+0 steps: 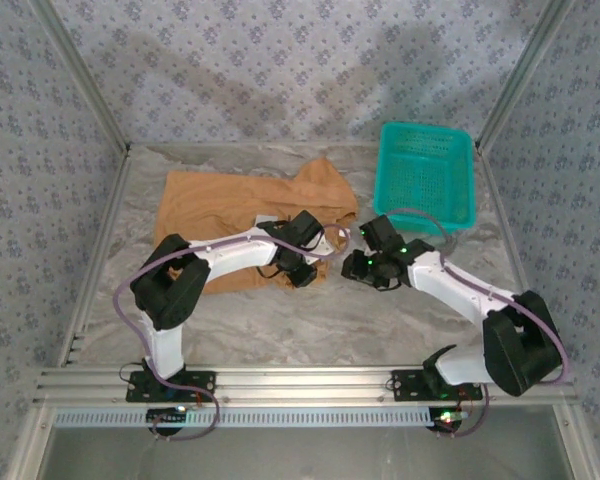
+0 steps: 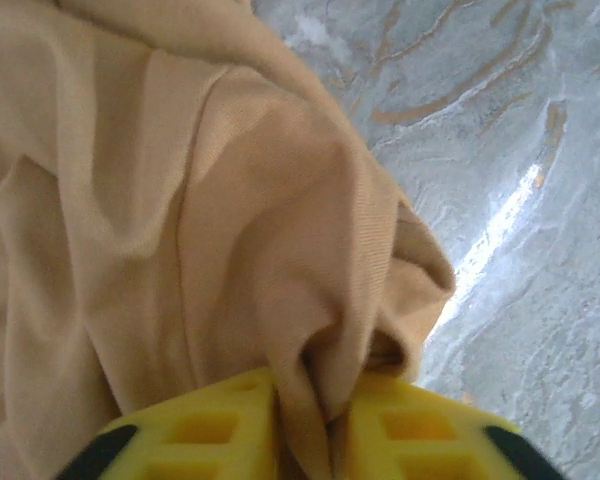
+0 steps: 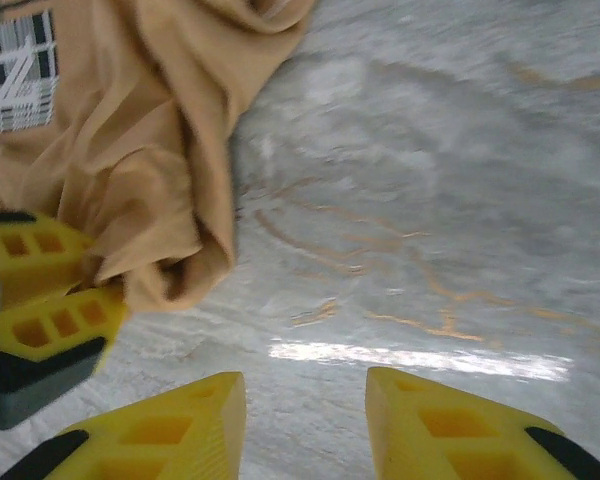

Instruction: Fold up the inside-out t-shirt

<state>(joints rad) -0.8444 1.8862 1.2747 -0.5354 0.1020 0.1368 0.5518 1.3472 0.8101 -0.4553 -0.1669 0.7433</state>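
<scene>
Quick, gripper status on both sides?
Left gripper: partly open around a fold of the t-shirt.
Right gripper: open, nothing between its fingers.

Teal plastic basket (image 1: 426, 175) at the far right of the marbled table (image 1: 280, 320)

Has a fold of the t-shirt (image 2: 230, 200) in the left pincer (image 2: 315, 430), partly open around the cloth. Holds the right pincer (image 3: 305, 420) just beside the t-shirt's edge, parted, gripping nothing.

1 t-shirt (image 1: 210, 205), 1 basket (image 1: 426, 128) (teal), 2 arms (image 1: 235, 250) (image 1: 455, 285), prob. 1 label (image 3: 18, 70).
</scene>
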